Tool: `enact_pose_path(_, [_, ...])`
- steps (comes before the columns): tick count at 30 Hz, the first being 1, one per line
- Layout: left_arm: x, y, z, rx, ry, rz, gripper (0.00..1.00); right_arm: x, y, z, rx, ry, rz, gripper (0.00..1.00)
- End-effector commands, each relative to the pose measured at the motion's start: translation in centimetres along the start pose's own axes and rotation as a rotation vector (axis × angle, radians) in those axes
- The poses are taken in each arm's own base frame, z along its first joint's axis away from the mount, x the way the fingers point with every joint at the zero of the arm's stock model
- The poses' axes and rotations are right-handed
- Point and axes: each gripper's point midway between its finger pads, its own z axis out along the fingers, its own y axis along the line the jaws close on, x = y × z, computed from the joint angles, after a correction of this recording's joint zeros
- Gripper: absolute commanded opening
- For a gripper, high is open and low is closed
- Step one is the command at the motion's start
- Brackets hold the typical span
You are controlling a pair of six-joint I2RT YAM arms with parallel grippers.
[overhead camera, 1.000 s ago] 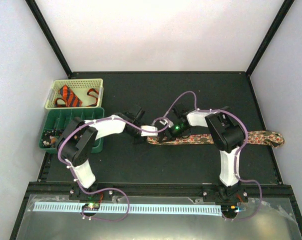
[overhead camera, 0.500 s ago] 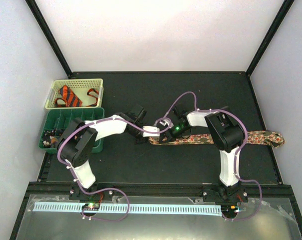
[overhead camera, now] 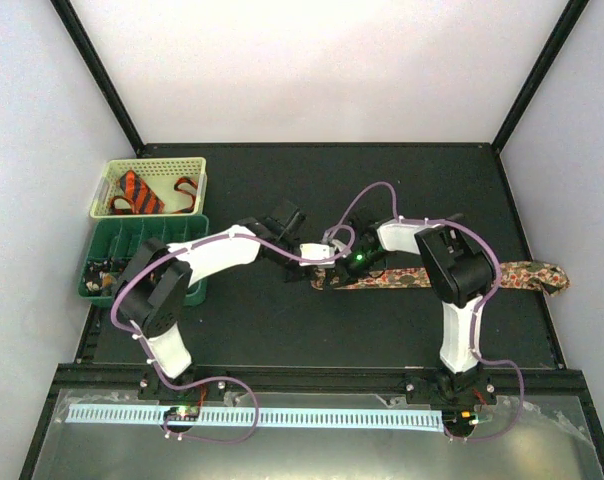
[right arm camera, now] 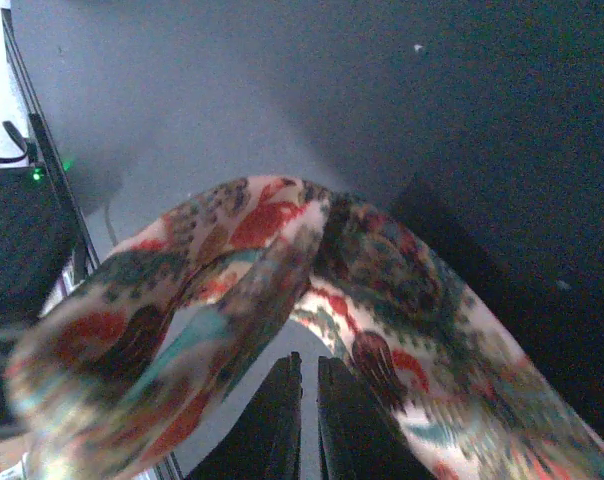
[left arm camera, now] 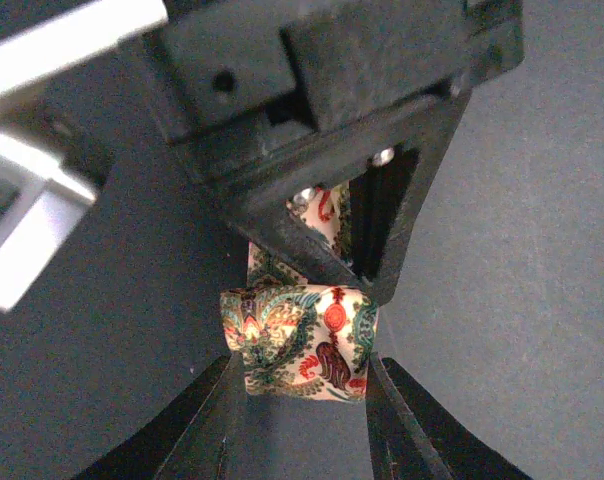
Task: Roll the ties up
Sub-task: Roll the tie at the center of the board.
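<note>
The brown-green-red patterned tie lies as a strip across the mat toward the right edge. Its left end is turned into a small coil. My left gripper is shut on that coil, one finger pressed against each side. In the top view the left gripper meets the right gripper at the coil. In the right wrist view my right gripper is shut with nothing between its fingers, and the tie loops around them. An orange tie with black stripes lies in the yellow basket.
A green compartment tray with small items sits in front of the yellow basket at the left edge. The tie's far end reaches the mat's right border. Purple cables arch over both arms.
The left jaws have narrowed onto the coiled end. Both grippers and the tie's left end have shifted a little to the right along the strip.
</note>
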Motion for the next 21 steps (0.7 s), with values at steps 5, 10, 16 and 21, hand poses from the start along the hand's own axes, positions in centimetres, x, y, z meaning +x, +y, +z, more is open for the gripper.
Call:
enact_pose_path(5, [-1.8, 0.8, 1.0, 0.016, -0.042, -0.025, 0.35, 1.5, 0.8, -3.5, 0.003, 0.003, -0.047, 0.16])
enact_pose_path(10, [-2.0, 0.5, 1.4, 0.024, -0.045, -0.023, 0.34, 1.2, 2.3, -4.8, -0.083, -0.056, -0.024, 0.25])
enact_pose_path(16, [-2.3, 0.7, 2.2, 0.03, -0.046, -0.04, 0.34, -0.3, 2.2, -4.5, -0.161, -0.111, 0.061, 0.39])
enact_pose_path(21, [-2.3, 0.8, 2.4, 0.03, -0.04, -0.045, 0.33, -1.5, 1.5, -3.8, -0.189, -0.115, 0.116, 0.44])
